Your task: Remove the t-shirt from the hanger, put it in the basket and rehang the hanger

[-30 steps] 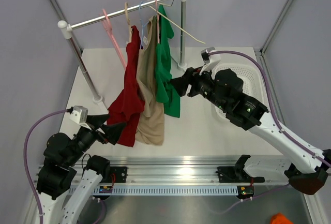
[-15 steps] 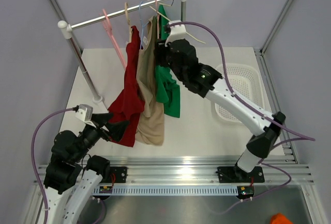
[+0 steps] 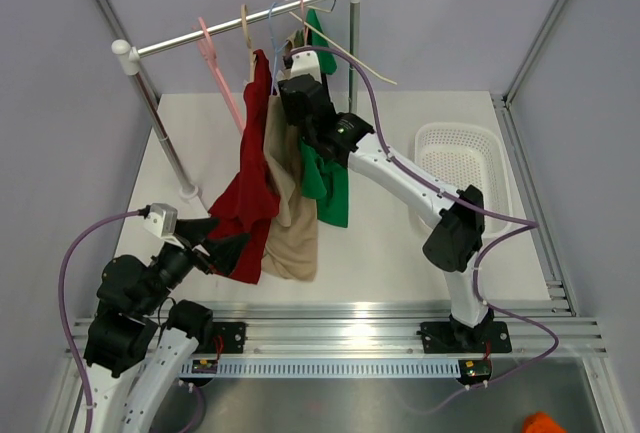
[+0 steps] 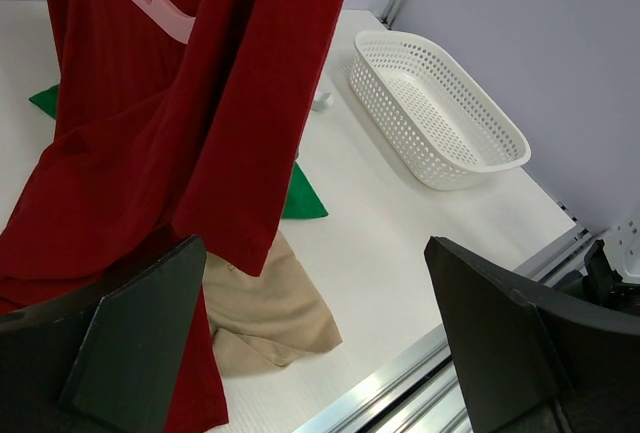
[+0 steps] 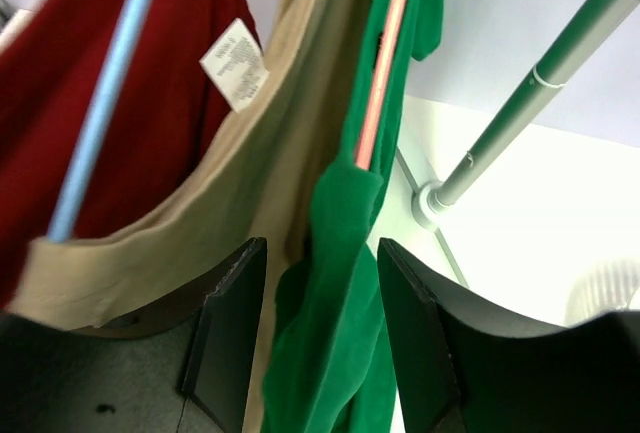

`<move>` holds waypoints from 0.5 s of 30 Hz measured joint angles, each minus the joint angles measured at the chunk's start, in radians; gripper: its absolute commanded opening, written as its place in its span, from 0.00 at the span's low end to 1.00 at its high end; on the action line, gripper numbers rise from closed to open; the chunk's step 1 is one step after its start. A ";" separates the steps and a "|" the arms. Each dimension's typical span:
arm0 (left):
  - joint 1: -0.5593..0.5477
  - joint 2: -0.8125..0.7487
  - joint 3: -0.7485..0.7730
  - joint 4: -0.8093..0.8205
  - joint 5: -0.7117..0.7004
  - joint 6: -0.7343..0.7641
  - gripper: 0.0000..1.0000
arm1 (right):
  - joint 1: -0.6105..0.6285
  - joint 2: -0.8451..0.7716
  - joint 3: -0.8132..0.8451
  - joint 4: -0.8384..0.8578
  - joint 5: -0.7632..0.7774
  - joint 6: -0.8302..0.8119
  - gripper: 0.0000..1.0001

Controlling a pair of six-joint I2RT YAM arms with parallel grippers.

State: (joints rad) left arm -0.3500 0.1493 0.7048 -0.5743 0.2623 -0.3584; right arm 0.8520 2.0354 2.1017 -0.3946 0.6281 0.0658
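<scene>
On the left nothing is moving: the left gripper (image 3: 225,238) is hanging low with its jaws spread as wide as they go, holding nothing, its tips just at the hem of the red t-shirt (image 3: 250,193). That shirt is hanging beside the tan t-shirt (image 3: 290,203) on the rail (image 3: 240,28). The big change is on the right: a second ago the right arm was already reaching over the worktop, and now it has moved in to the top of the clothes. The right gripper (image 5: 322,328) is sitting with its jaws half-parted on either side of the green t-shirt (image 5: 345,253), which is still draped on its salmon-pink hanger (image 5: 385,53). I cannot tell whether it is pinching the cloth yet. It looks as if the pull-off is just starting. As for writing, a white care tag (image 5: 233,63) is showing at the tan neckline, its print too blurred to read.
</scene>
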 measured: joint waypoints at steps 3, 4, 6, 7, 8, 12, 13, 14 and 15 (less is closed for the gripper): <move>-0.002 0.000 0.000 0.000 0.002 0.000 0.99 | -0.017 0.010 0.000 0.000 0.000 0.003 0.46; -0.002 0.000 0.000 0.000 0.002 0.000 0.99 | -0.023 0.011 0.000 0.000 -0.001 0.006 0.42; -0.002 0.000 0.000 0.000 0.003 0.000 0.99 | -0.032 0.011 0.000 0.002 -0.002 0.014 0.23; -0.002 0.000 0.000 0.000 0.003 0.000 0.99 | -0.035 0.011 0.000 0.007 0.000 0.014 0.19; -0.002 0.000 0.000 0.000 0.003 0.000 0.99 | -0.038 0.011 0.000 0.008 0.000 0.016 0.07; -0.003 0.002 0.000 0.000 0.003 0.000 0.99 | -0.045 0.008 -0.018 0.040 0.006 0.015 0.00; -0.003 0.003 0.000 0.000 0.002 0.000 0.99 | -0.046 0.003 -0.035 0.057 0.006 0.011 0.00; -0.005 0.003 0.000 0.000 0.002 0.000 0.99 | -0.046 -0.005 -0.057 0.078 0.005 0.003 0.00; -0.006 0.004 0.000 0.000 0.002 0.000 0.99 | -0.046 -0.013 -0.076 0.097 0.001 -0.003 0.00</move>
State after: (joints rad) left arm -0.3561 0.1535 0.7048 -0.5743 0.2642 -0.3584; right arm 0.8062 2.0220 2.0258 -0.2974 0.6289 0.0624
